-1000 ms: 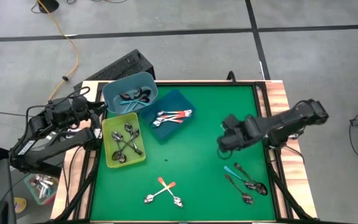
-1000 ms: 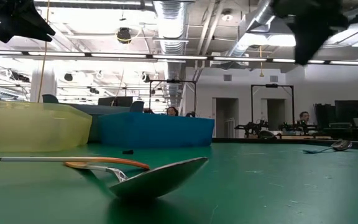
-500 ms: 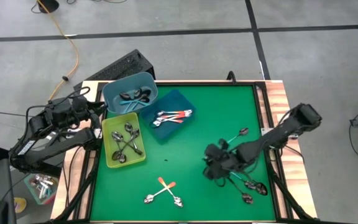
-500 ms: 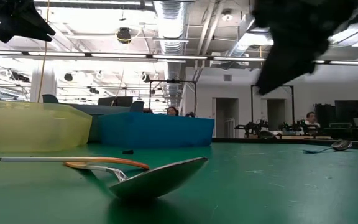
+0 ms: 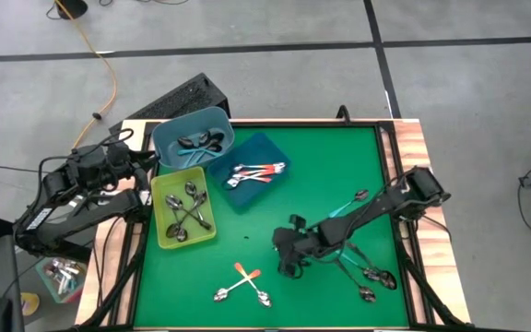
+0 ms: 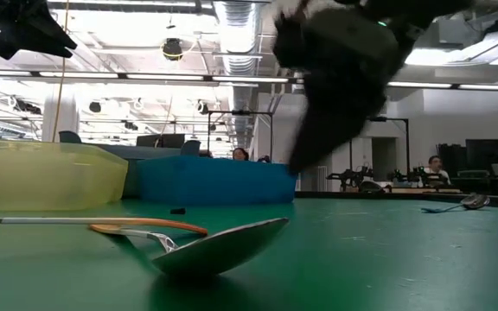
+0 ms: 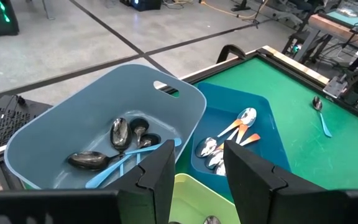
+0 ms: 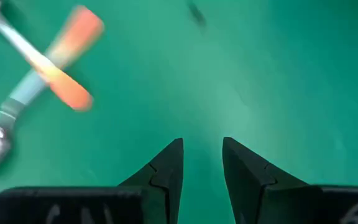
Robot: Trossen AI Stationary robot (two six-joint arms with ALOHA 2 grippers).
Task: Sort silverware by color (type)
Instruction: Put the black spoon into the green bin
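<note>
Two orange-handled spoons (image 5: pixel 244 280) lie crossed on the green table near its front edge. In the right wrist view they are the blurred orange-handled spoons (image 8: pixel 48 68). My right gripper (image 5: pixel 289 258) hovers just to their right, tipped downward and open, with nothing between its fingers (image 8: pixel 201 152). More spoons (image 5: pixel 367 272) lie near the right front corner, and one teal-handled spoon (image 5: pixel 350 203) lies under the right arm. My left gripper (image 7: pixel 197 162) waits open at the table's left edge, above the bins.
Three containers stand at the back left. A light blue bin (image 5: pixel 192 138) holds teal-handled spoons, a dark blue tray (image 5: pixel 254 171) holds orange-handled ones, and a yellow-green bin (image 5: pixel 182 210) holds plain metal ones. In the low view, a spoon bowl (image 6: pixel 219 246) lies close in front.
My right gripper has swung from the table's right side toward the left and near edges and come down toward the crossed orange spoons. Its wrist has tipped downward and rolled on the way. No spoon has moved.
</note>
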